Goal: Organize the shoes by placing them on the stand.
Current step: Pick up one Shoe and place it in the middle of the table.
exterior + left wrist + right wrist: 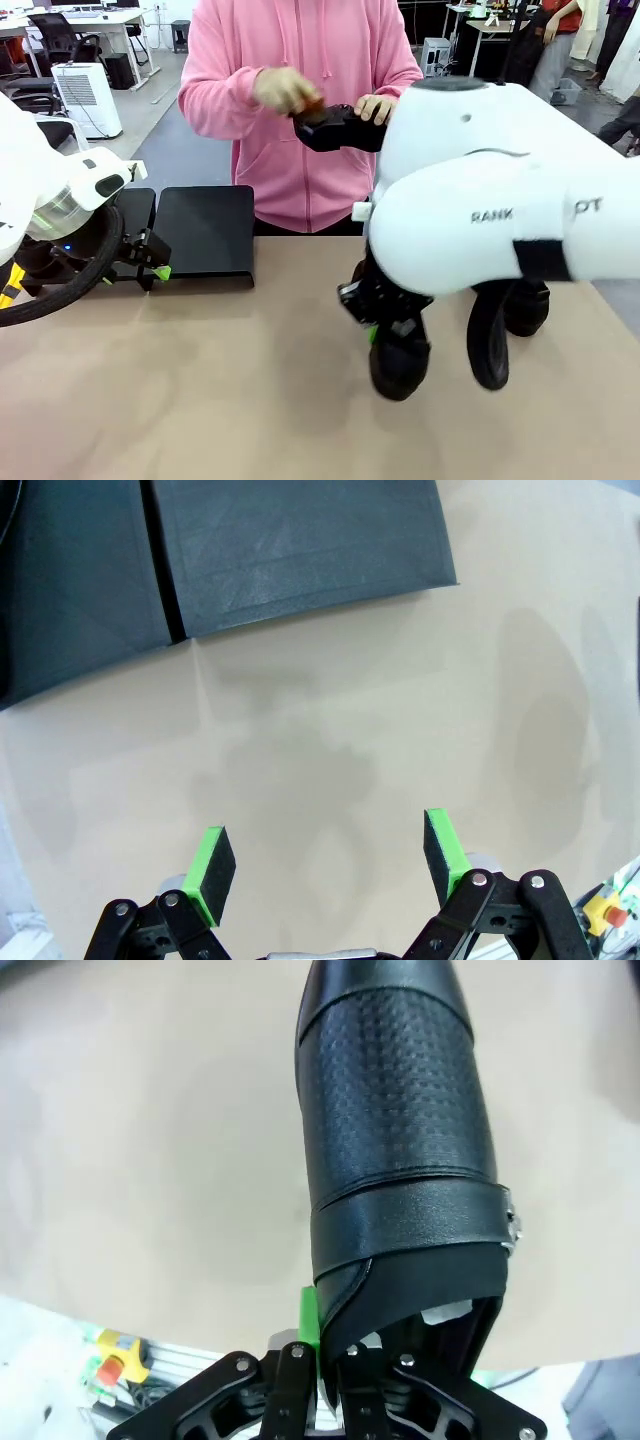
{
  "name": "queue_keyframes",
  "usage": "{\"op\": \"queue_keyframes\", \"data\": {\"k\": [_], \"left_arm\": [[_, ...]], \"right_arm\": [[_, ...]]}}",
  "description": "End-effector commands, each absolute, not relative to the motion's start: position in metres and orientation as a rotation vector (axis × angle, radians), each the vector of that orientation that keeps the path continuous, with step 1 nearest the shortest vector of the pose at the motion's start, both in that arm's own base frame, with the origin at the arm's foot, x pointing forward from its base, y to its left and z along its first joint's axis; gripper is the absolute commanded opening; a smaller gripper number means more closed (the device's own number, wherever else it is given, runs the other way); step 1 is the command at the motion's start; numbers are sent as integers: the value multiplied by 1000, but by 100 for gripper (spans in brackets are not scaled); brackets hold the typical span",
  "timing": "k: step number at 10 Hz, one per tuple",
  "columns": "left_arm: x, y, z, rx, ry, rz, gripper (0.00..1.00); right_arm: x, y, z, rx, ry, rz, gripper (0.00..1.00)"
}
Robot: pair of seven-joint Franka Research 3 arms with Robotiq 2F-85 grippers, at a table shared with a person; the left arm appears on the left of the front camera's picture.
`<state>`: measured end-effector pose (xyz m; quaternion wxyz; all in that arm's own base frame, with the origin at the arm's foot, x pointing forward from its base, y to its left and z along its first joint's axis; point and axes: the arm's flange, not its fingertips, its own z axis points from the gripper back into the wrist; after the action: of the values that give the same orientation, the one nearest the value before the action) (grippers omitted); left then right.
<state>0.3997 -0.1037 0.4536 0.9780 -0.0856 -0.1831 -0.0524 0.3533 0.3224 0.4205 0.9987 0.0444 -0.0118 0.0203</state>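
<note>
Tan tabletop (pixel 200 400); right gripper (pixel 322 1330) clamps a shoe (pixel 395 1140) by its collar; left gripper (pixel 325 855) spread, seemingly beside the stand (pixel 300 550).

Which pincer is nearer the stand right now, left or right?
Left. The left pincer hovers open just short of the stand; the right pincer, shut on a shoe, is farther off toward the robot's right.

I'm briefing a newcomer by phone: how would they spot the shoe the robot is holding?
Look under the big white right arm at the right side of the table. There the right hand pinches one black shoe by its opening rim; the shoe beside it stands loose, ungripped.
</note>
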Motion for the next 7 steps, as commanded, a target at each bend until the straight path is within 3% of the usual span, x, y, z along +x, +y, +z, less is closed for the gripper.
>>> {"op": "queue_keyframes", "data": {"k": [1, 4, 5, 7], "left_arm": [[399, -103, 453, -189, -369, -96, 97], [399, -103, 453, -189, -369, -96, 97], [399, -103, 453, -189, -369, -96, 97], [399, -103, 453, -189, -369, -96, 97]], "right_arm": [[366, 344, 400, 126, -28, -15, 0], [373, 374, 361, 155, 12, -42, 0], [372, 375, 359, 170, 19, -45, 8], [372, 370, 366, 175, 8, -59, 39]]}}
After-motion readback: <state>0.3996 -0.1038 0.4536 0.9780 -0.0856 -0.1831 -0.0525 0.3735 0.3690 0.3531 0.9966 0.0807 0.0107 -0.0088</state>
